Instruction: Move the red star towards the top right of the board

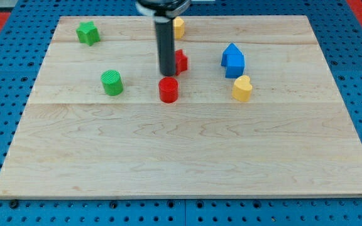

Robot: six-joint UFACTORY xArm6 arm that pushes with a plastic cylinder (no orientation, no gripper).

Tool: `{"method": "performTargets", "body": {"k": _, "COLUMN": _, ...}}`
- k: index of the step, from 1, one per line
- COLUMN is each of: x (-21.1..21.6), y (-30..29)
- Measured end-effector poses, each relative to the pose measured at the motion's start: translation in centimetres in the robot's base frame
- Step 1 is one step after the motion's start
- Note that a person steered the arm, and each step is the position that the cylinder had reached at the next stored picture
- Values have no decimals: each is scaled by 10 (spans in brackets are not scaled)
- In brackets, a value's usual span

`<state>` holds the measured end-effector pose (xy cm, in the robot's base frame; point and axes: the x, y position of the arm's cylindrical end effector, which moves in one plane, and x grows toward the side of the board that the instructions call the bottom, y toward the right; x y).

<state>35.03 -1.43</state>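
The red star [181,61] lies on the wooden board [187,157] near the top middle, partly hidden behind my rod. My tip [167,73] is moving right by the star's left side. A red cylinder [168,90] stands just below my tip, close to it. The star is well left of the board's top right corner.
A yellow block [179,26] sits above the star at the top edge, partly behind the rod. A blue block [233,60] and a yellow heart [242,88] lie to the star's right. A green star [88,32] and a green cylinder [112,83] lie at the left.
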Motion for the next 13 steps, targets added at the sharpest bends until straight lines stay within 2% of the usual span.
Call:
{"method": "performTargets", "body": {"k": 1, "x": -39, "y": 31}}
{"method": "performTargets", "body": {"k": 3, "x": -59, "y": 17}}
{"method": "performTargets", "body": {"k": 4, "x": -85, "y": 32}}
{"method": "performTargets", "body": {"k": 5, "x": -99, "y": 105}}
{"method": "performTargets", "body": {"k": 6, "x": -100, "y": 122}}
{"method": "performTargets", "body": {"k": 7, "x": -82, "y": 85}}
{"method": "performTargets", "body": {"k": 9, "x": -145, "y": 83}}
{"method": "performTargets", "body": {"k": 12, "x": -150, "y": 138}}
{"method": "performTargets", "body": {"k": 13, "x": -122, "y": 127}}
